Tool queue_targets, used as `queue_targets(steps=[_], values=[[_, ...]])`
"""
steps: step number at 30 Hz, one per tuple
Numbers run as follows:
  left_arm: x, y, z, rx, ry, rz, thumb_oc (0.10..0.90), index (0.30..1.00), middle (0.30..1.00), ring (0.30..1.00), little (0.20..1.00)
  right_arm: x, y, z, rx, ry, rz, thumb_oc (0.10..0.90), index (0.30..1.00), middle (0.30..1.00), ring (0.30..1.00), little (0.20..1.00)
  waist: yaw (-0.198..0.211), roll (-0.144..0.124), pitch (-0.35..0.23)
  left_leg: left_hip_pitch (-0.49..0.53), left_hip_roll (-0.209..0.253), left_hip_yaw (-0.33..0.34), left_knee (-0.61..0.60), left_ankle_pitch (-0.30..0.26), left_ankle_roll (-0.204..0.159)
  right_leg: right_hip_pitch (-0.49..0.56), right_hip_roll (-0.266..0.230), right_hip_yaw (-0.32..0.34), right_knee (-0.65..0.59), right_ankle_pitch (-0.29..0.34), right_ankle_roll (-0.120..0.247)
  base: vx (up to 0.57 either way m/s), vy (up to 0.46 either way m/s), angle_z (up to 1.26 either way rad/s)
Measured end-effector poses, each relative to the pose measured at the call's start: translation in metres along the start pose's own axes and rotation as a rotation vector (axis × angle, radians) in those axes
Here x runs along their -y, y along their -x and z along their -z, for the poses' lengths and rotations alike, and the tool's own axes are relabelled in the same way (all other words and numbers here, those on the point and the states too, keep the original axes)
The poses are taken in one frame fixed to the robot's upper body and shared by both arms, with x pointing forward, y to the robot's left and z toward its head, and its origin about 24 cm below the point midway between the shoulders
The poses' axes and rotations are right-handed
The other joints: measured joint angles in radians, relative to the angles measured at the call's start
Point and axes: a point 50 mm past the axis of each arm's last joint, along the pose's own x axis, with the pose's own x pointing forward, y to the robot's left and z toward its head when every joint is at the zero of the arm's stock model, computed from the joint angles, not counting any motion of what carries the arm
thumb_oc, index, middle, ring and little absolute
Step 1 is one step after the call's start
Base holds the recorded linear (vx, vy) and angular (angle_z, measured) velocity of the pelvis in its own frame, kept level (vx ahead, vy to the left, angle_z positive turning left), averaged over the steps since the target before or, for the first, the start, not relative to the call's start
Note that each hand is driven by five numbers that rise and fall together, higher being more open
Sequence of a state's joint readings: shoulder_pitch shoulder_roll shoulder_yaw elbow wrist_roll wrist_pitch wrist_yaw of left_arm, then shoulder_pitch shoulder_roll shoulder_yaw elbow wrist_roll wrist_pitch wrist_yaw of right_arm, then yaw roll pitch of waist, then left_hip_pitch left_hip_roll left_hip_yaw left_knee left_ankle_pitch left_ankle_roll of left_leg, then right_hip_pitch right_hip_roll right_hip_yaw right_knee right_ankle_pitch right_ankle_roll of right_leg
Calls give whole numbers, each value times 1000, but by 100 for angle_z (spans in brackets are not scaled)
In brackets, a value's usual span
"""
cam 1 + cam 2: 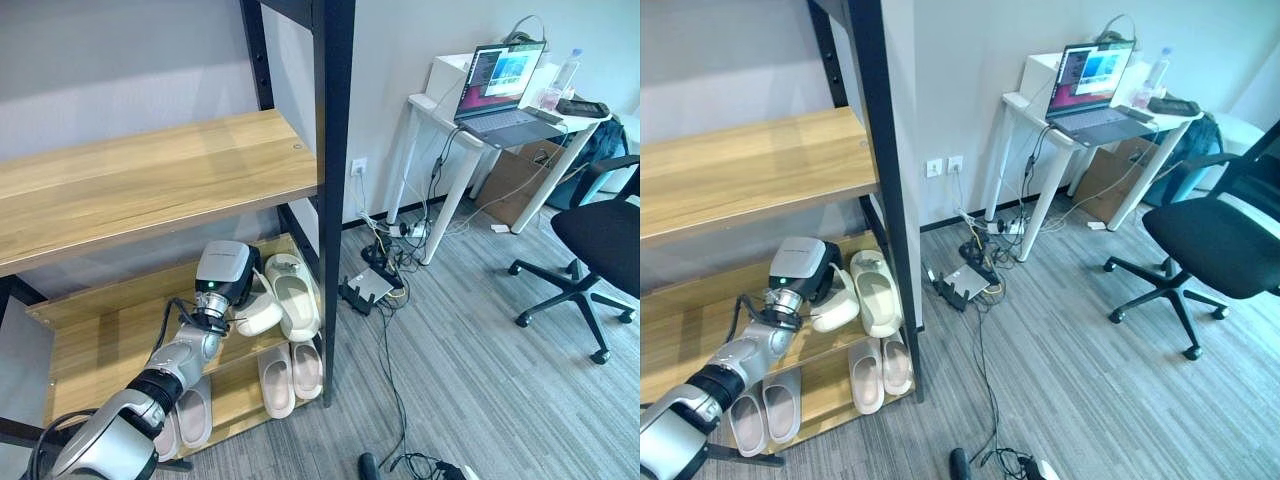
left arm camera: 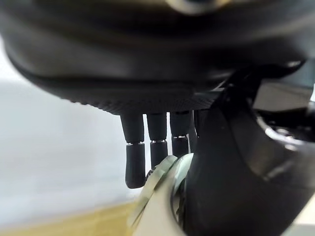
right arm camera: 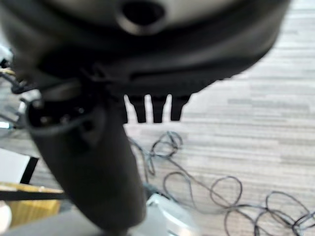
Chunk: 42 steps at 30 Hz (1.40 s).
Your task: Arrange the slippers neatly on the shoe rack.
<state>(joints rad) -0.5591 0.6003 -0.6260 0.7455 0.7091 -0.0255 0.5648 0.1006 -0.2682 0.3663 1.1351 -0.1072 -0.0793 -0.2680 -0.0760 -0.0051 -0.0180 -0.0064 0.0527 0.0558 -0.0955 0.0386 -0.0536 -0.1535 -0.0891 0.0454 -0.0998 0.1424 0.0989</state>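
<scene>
Our left hand [image 1: 238, 288] reaches into the shoe rack [image 1: 150, 180] and holds a white slipper [image 1: 258, 312] with its fingers [image 2: 134, 162] curled on the edge, just beside its partner [image 1: 293, 295] on the middle shelf. We think it must be set down straight next. Our right hand [image 3: 98, 162] hangs over the floor, fingers straight.

The left hand [image 2: 162, 147] partly hides one slipper [image 1: 262, 312]; grip seemingly closed.

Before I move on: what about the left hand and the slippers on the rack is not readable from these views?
- Left hand: its hold on the cream slipper is hidden by the wrist in the eye views and blurred in the left wrist view.
- Bottom-shelf slippers: partly covered by the left arm.
- Right hand: fingers cut short by its own bulk.
</scene>
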Motion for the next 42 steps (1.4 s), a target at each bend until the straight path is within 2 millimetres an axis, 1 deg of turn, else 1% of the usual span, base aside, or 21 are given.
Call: queue_targets(steps=[7,8,9,12,15,23,26,28,29,30,31,32,34,38,42], values=[[7,6,12,-48,-29,31,400,300,300,300,300,1,0,0,-1,-2,3,800,900,900,900,900,0,3,2,1,-1,12,0,0,0,-6,1,14,0,-3,4,18,23,-4],[8,7,14,-55,-34,38,740,811,811,811,811,1,0,1,-2,-1,4,800,900,900,900,900,2,3,2,-2,-2,16,0,-1,0,-11,0,16,0,-3,4,5,26,-9],[9,7,16,-59,-38,43,800,900,900,900,900,1,0,1,-5,1,3,800,900,900,900,900,1,3,2,-4,-3,17,0,-1,0,-14,0,16,0,-3,4,0,15,-8],[12,8,18,-63,-49,58,800,900,900,900,900,0,0,6,-24,11,-2,800,900,900,900,900,-1,3,2,-6,-3,20,0,-1,1,-17,-1,16,0,-3,4,3,5,-1],[11,5,27,-93,-80,81,800,900,900,900,900,0,0,4,-14,33,-7,800,900,900,900,900,-11,5,1,-9,-3,22,0,-1,1,-20,-1,16,0,-3,4,0,0,0],[10,4,30,-148,27,75,800,900,900,900,900,0,0,4,-11,45,-8,800,900,900,900,900,-19,11,1,-8,-3,37,0,-1,1,-26,-1,20,6,11,1,11,4,-3],[3,0,26,-167,111,28,800,900,900,900,900,1,0,5,-16,50,-8,800,900,900,900,900,-14,17,4,2,-2,37,0,-1,1,-14,-1,18,6,10,2,0,0,0],[-7,-5,21,-167,178,-25,800,900,900,900,900,3,-1,2,-10,51,-3,800,900,900,900,900,-5,22,6,6,-2,36,0,-1,1,-10,-2,16,6,7,6,0,0,0],[-10,-6,20,-171,214,-45,800,900,900,900,900,2,0,6,-22,52,-6,800,900,900,900,900,-4,23,8,10,-3,37,0,-1,1,-7,-2,16,6,6,8,0,0,0],[-12,-8,16,-178,282,-68,800,900,900,900,900,4,-2,4,-16,54,-1,800,900,900,900,900,3,28,10,18,-2,35,0,-1,1,2,-2,14,5,5,8,0,0,0],[-13,-9,12,-199,356,-90,800,900,900,900,900,4,-1,7,-27,58,-3,800,900,900,900,900,4,32,8,21,-2,36,0,-1,1,4,-2,14,1,5,8,0,0,0],[-14,-10,10,-208,400,-101,800,900,900,900,900,5,0,8,-31,60,-3,800,900,900,900,900,6,34,7,21,-2,35,-1,-1,1,5,-3,14,0,5,8,0,0,0],[-15,-10,7,-228,483,-117,800,900,900,900,900,7,-2,4,-27,61,1,800,900,900,900,900,9,42,8,19,-3,32,-1,-1,1,5,-3,13,0,2,4,0,0,0],[-7,-7,5,-259,544,-77,800,900,900,900,900,8,-2,7,-39,67,-12,800,900,900,900,900,7,51,8,17,-3,27,-1,-1,1,5,-4,10,-1,2,4,-8,7,2],[15,2,11,-332,551,29,800,900,900,900,900,10,-2,11,-53,73,-8,800,900,900,900,900,5,66,7,9,-4,18,-1,0,0,1,-6,1,0,2,3,-13,10,6]])
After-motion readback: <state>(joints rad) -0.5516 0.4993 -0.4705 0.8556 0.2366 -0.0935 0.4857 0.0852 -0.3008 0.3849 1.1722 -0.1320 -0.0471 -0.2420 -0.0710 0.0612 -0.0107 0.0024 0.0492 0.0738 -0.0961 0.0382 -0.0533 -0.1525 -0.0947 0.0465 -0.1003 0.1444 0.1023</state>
